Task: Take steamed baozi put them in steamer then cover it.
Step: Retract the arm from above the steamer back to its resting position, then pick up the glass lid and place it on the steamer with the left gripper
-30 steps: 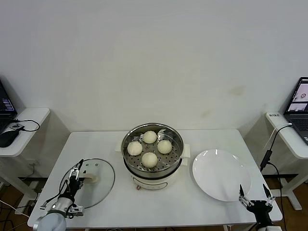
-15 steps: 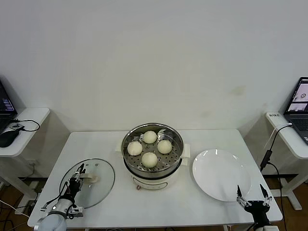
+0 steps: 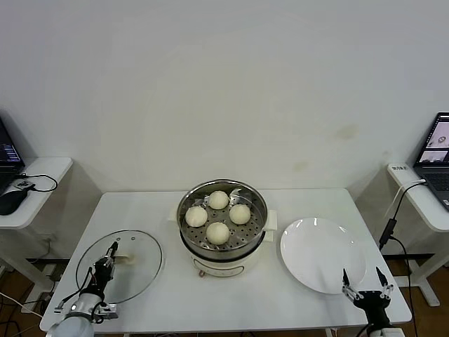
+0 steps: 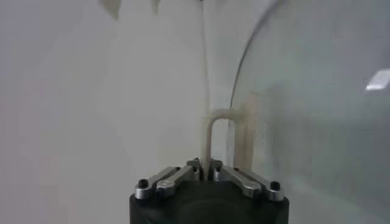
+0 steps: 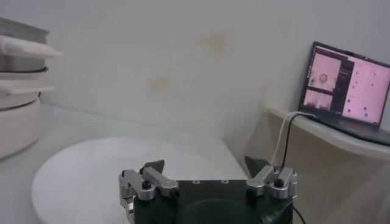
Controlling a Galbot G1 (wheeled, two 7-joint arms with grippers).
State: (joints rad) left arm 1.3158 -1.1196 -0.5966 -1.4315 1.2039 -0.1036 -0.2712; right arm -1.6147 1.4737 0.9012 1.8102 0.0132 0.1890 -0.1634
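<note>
Several cream-white baozi sit on the perforated tray inside the shiny steamer at the table's middle. The clear glass cover lies on the table left of the steamer. My left gripper is shut on the cover's cream-white bar handle. In the left wrist view the handle runs up from between the closed left gripper, with the cover's glass beside it. My right gripper hangs open and holds nothing, near the table's front right corner just off the plate.
A flat white plate lies right of the steamer, with nothing on it; it shows in the right wrist view as well. Side tables with laptops stand at both ends of the table. The steamer's side handle shows far off.
My left gripper has gone from open to shut on the cover's handle, and the cover has shifted slightly left. The right gripper has drifted a little left.
</note>
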